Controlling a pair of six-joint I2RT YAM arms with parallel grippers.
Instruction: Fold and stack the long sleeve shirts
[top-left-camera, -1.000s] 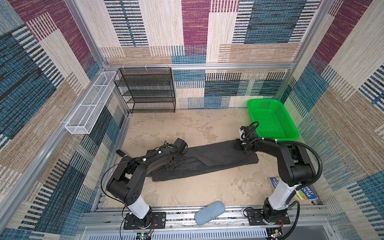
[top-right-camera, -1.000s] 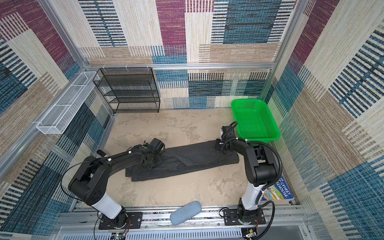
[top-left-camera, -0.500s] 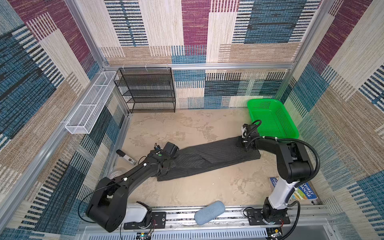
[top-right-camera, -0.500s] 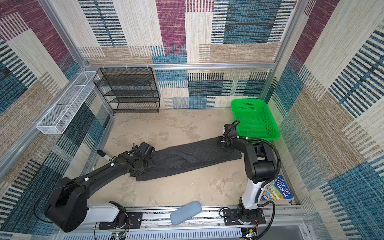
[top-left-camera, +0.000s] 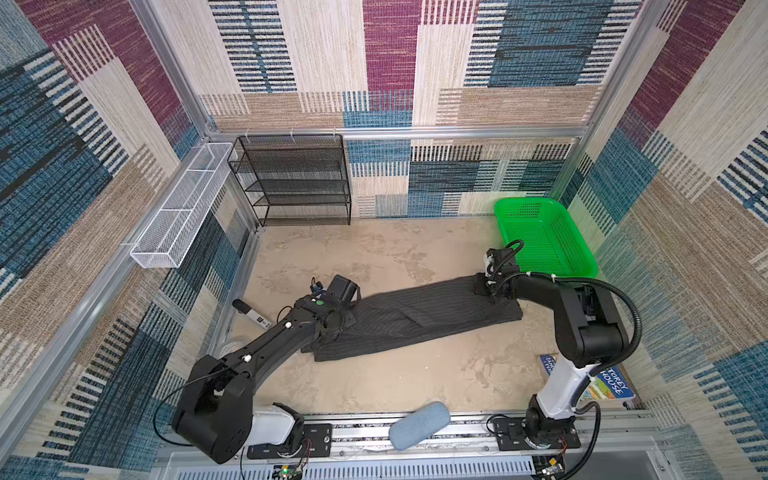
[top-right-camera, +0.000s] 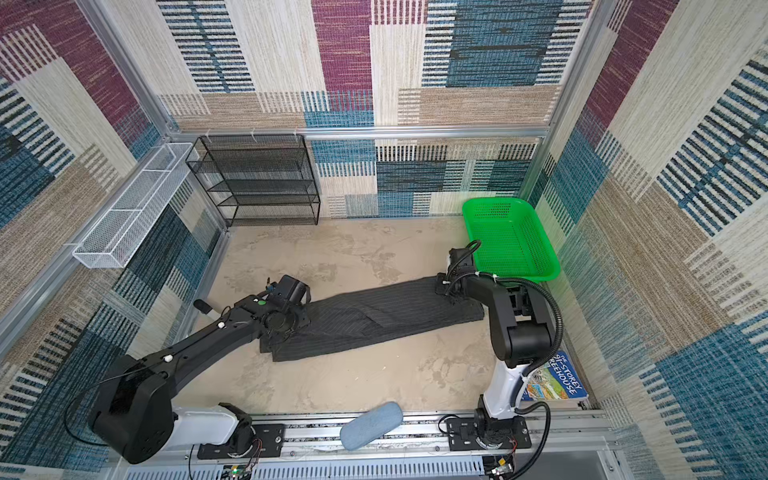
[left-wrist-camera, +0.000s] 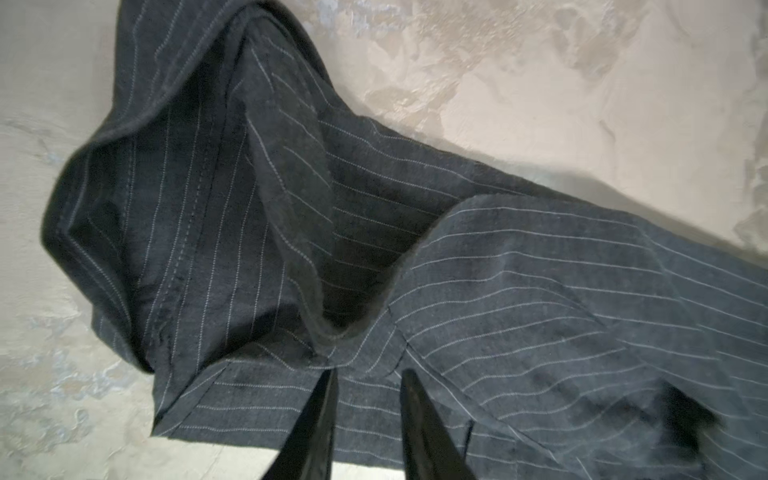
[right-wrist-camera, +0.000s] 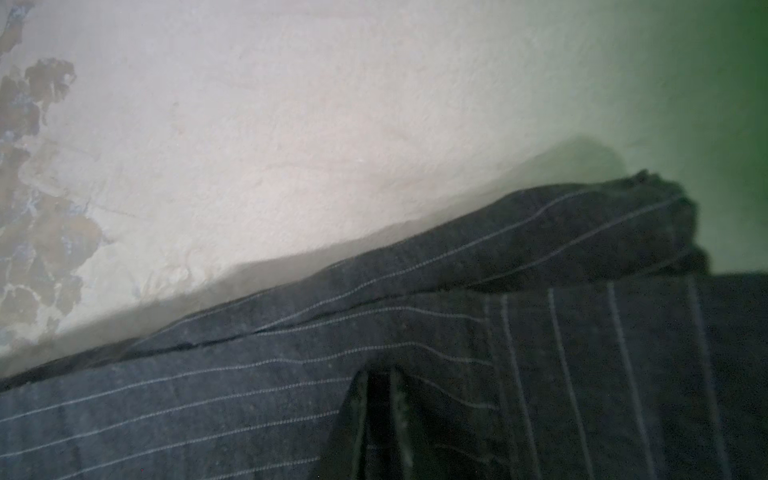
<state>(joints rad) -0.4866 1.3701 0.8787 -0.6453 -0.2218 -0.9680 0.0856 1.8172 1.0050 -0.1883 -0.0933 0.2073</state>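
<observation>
On the bench (top-left-camera: 374, 257), in both top views: a long sleeve shirt (top-left-camera: 415, 320) (top-right-camera: 374, 320), dark grey with pale pinstripes, drawn out into one long narrow band slanting from near left to far right. At its left end, the left end effector (top-left-camera: 334, 322), pointing down onto the cloth. At its right end, just in front of the green basket (top-left-camera: 528, 201), the right end effector (top-left-camera: 482, 289).

In the left wrist view: left end effector (left-wrist-camera: 369, 374) a little way open, black fingers (left-wrist-camera: 320, 415) plainly apart, tips seen against the striped cloth, nothing clamped between them. Cannot tell whether touching. Beyond the tips, a loose rumpled fold with a stitched hem.

In the right wrist view: right end effector (right-wrist-camera: 380, 374) all but closed, tips sunk into the fabric and pinching a ridge of it near the shirt's edge.

Against a second ago: left arm (top-left-camera: 270, 353) no longer hunched with elbow raised, now stretched out low and long. Its end effector nearer the shirt's left end. Band straighter. Right end effector about where it was.
</observation>
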